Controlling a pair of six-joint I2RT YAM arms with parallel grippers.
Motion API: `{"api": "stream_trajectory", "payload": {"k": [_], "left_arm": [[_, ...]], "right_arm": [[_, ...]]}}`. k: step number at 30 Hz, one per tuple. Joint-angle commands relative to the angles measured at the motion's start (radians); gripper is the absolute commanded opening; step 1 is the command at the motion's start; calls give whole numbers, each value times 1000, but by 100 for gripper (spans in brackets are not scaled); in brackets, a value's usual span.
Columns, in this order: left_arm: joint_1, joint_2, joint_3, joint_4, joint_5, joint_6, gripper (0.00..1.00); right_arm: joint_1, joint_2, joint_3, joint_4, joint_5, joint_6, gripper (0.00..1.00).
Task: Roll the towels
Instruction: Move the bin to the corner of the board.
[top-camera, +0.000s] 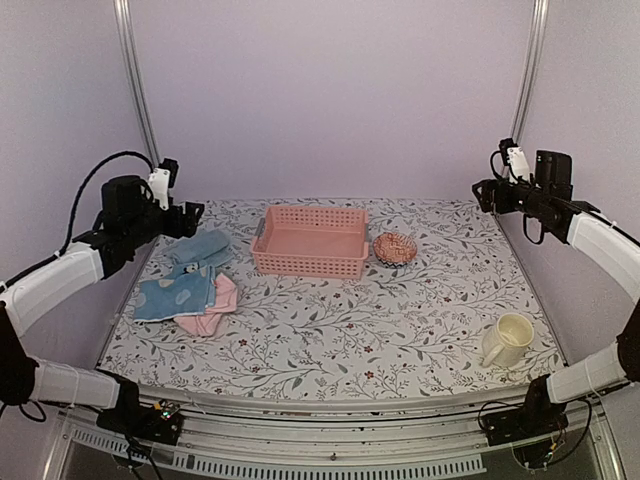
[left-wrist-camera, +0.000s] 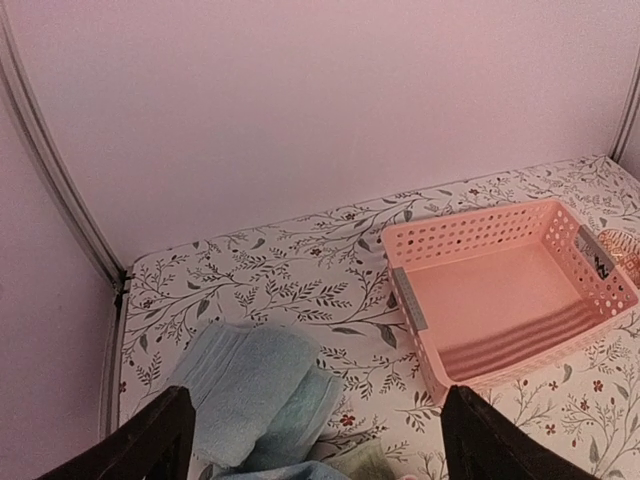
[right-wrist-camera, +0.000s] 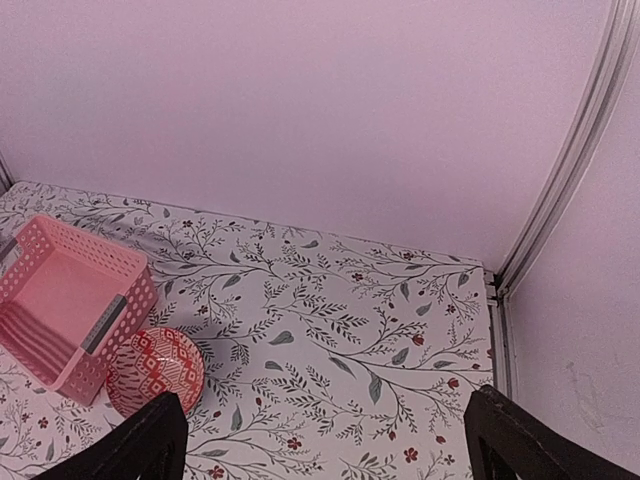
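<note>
The towels (top-camera: 190, 280) lie in a loose, overlapping heap at the left of the tabletop (top-camera: 350, 330), and none is rolled yet. The light blue towel (top-camera: 205, 248) is farthest back, the spotted towel (top-camera: 175, 292) lies in front of it, and the pink towel (top-camera: 215, 308) peeks out from under that. Heaped like this, one likely has to be pulled out flat first.

The left end effector (top-camera: 188, 215) hovers over the heap's far edge, jaws wide and empty, probably as the arm in reach. The right end effector (top-camera: 487, 192) hangs high at far right, also wide and empty, well apart from the cloths. The basket (top-camera: 305, 265), bowl (top-camera: 395, 248) and mug (top-camera: 508, 342) sit further right.

Only the left wrist view shows a sliver of greenish cloth (left-wrist-camera: 360, 462). Only the overhead view shows the pink towel and the mug.
</note>
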Motion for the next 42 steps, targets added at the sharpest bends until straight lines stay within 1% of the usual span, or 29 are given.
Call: {"api": "stream_trajectory", "payload": {"k": [1,3,5,9,16,19,22,24,32,37,42], "left_arm": [[-32,47,43,-10,46,-2,86],[-60,73,57,-23,51,-1,84],[-95,100,73,-34,57,-3,82],[-194,158,103,-50,70,-20,79],[-376,270,133,-66,91,-92,74],[-439,315,130,-62,91,-131,73],[-481,336,118,-52,89,-166,72],[-501,344,107,-41,92,-189,72],[-527,351,88,-26,84,-227,72],[-528,354,80,-24,76,-235,72],[-530,357,75,-22,71,-247,72]], "right_arm": [[-25,23,22,-24,-114,-31,99],[-25,40,34,-49,-154,-76,95],[-12,66,53,-86,-173,-124,87],[29,142,98,-170,-213,-210,65],[154,315,190,-284,-222,-303,20],[210,398,240,-326,-230,-305,9],[274,463,268,-354,-234,-316,4],[314,501,280,-370,-241,-327,3],[461,625,323,-395,-195,-334,2],[503,701,353,-383,-161,-319,2],[509,759,385,-337,-96,-256,2]]}}
